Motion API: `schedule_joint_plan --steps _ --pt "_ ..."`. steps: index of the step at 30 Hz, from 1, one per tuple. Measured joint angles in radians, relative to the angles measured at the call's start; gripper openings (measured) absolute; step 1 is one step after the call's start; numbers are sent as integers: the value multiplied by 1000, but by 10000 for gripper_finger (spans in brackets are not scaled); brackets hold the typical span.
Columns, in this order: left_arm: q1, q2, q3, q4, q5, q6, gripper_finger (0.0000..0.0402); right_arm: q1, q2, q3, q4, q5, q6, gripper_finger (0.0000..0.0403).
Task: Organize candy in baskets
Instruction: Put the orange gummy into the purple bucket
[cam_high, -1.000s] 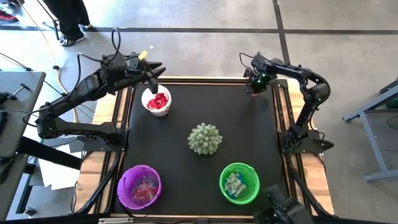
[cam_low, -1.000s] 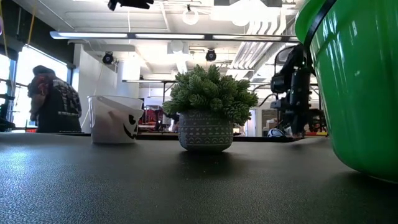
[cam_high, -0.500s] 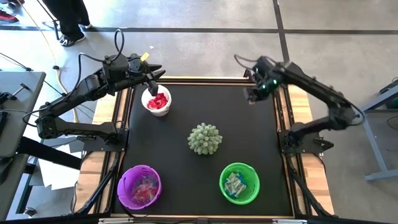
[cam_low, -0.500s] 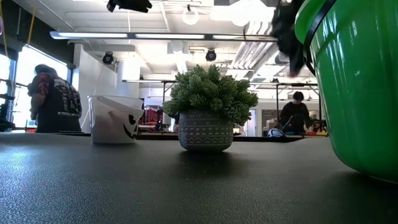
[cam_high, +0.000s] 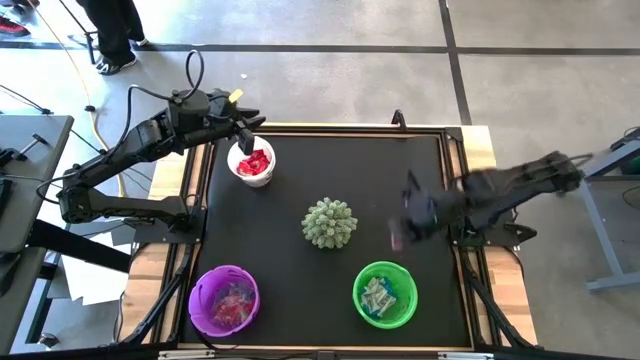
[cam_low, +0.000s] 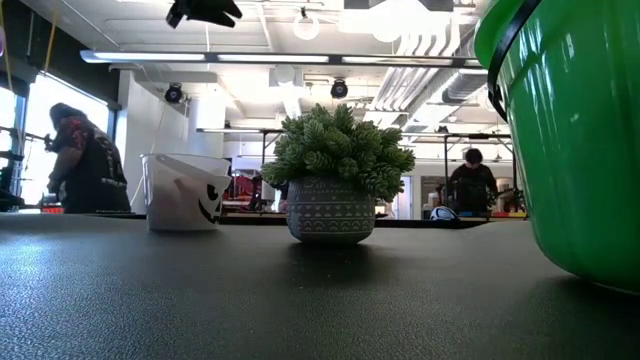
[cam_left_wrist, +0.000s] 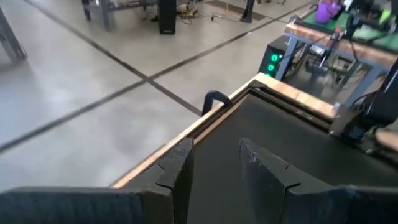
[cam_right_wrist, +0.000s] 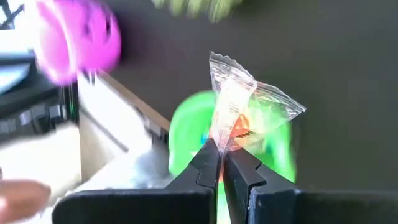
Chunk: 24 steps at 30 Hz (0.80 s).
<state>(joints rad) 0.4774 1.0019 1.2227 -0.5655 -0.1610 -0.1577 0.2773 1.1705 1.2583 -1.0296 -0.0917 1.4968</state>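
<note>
My right gripper (cam_right_wrist: 222, 163) is shut on a clear-wrapped candy (cam_right_wrist: 239, 102) with orange print. In the high view this gripper (cam_high: 405, 228) shows blurred above the mat, between the spiky plant (cam_high: 329, 222) and the green basket (cam_high: 385, 294), which holds blue-and-silver candy. My left gripper (cam_high: 250, 125) hovers open over the far side of the white basket (cam_high: 250, 163) of red candy, with nothing between its fingers (cam_left_wrist: 177, 171). The purple basket (cam_high: 224, 300) with mixed candy stands at the near left. My right gripper pinches the candy by one end of its wrapper (cam_right_wrist: 225, 144) between the two fingertips. The fingers slant downward. The rest of the candy sticks out beyond them, lifted clear of the mat, above the green basket's (cam_right_wrist: 186, 146) side of the table.
The spiky plant in its patterned pot (cam_low: 330, 210) stands mid-table. The black mat (cam_high: 300, 190) has a raised wooden rim (cam_high: 470, 150). People move in the room behind (cam_low: 85, 165).
My right gripper has swung from the table's far right corner up and toward the near edge, carrying the candy and still moving beside the plant, near the green basket. It has risen out of the low view. The baskets and plant have not moved.
</note>
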Motion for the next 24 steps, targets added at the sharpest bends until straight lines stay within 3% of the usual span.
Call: schedule_joint_plan --steps 6,10,17,24 --pt "-2 0 0 3 2 -153 113 313 105 0 149 3 196 3" --pt "-24 0 0 5 2 -205 113 444 177 0 238 2 207 3" --pt "-112 -5 0 10 6 -235 113 499 216 -1 288 23 165 3" --pt "-226 -15 0 28 98 -234 113 475 216 -1 359 129 9 3"
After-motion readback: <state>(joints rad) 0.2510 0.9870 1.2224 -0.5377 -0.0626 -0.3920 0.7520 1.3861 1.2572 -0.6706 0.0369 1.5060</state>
